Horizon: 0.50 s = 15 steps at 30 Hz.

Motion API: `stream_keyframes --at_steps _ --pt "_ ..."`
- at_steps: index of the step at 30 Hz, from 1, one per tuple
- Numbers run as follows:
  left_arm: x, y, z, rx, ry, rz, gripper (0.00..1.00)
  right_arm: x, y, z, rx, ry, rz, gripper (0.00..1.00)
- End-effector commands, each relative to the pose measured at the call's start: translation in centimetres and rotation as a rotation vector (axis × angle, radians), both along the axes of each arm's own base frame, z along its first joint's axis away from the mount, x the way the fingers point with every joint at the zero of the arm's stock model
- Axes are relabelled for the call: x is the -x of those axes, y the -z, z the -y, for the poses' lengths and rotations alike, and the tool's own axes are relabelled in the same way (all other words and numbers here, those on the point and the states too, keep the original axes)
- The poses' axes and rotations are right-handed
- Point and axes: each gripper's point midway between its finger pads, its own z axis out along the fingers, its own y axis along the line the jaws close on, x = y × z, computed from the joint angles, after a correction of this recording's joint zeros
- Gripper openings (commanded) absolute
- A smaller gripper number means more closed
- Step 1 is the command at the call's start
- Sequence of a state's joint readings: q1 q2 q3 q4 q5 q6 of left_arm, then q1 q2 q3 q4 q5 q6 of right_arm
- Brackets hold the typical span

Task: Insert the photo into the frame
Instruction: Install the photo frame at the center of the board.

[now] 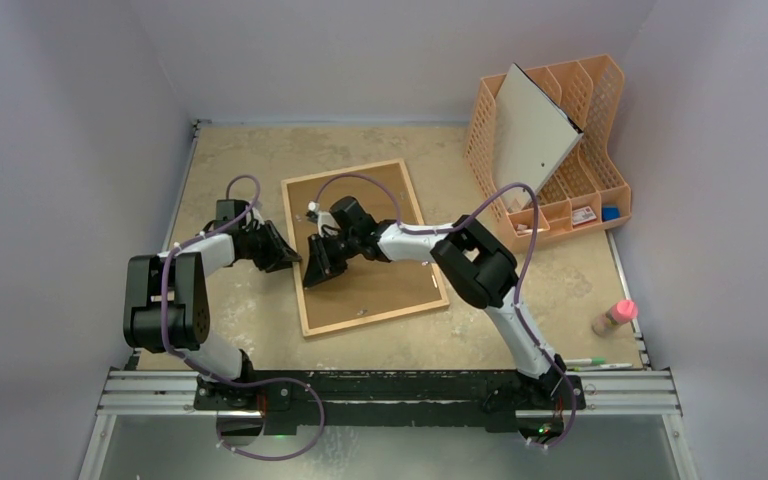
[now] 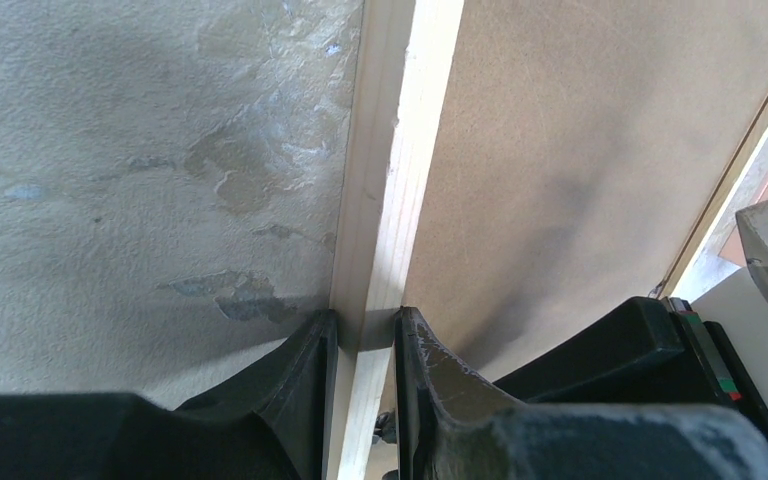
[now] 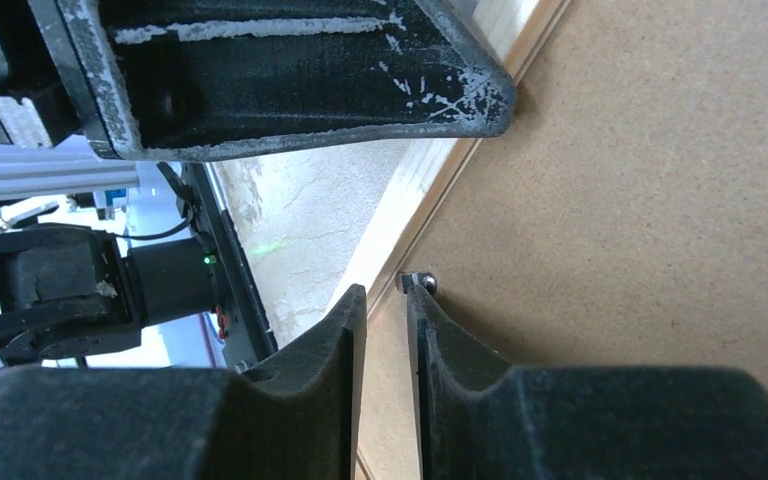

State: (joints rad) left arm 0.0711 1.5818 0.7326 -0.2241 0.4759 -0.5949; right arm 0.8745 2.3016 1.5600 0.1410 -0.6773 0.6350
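Your left claw (image 2: 365, 325) clamped on the thin light-wood picture frame (image 2: 400, 150), your right claw (image 3: 385, 295) nearly together, grip unclear, brown hardboard backing panel (image 3: 640, 220) beneath it.

Pale lavender-grey walls (image 1: 360, 50) close three sides; the desk (image 1: 250, 145) is mottled beige, stone-like, with pale worn patches; light is soft and even.

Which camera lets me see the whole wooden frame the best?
The top external view: the whole frame lies flat, all four corners showing. The left wrist view shows just one side pinched by the left gripper; the right wrist view, a short piece of edge.
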Motion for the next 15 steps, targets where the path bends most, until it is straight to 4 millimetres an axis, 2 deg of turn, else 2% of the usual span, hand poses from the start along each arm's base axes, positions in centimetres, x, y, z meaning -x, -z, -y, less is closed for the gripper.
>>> stream_keyframes --at_steps 1,8,13,15 --pt "3.6 1.5 1.6 0.068 0.000 -0.152 0.07 0.5 2.3 -1.8 0.006 0.000 0.163 0.26" --pt "3.5 1.0 2.0 0.102 -0.024 -0.151 0.05 0.4 1.9 -1.5 0.039 0.072 0.255 0.28" --pt "4.2 1.2 2.3 0.132 -0.060 -0.167 0.05 0.4 0.5 -1.4 -0.011 0.134 0.237 0.32" --pt "4.6 1.5 2.3 0.137 -0.070 -0.181 0.08 0.7 -0.4 -1.6 -0.053 0.151 0.212 0.34"
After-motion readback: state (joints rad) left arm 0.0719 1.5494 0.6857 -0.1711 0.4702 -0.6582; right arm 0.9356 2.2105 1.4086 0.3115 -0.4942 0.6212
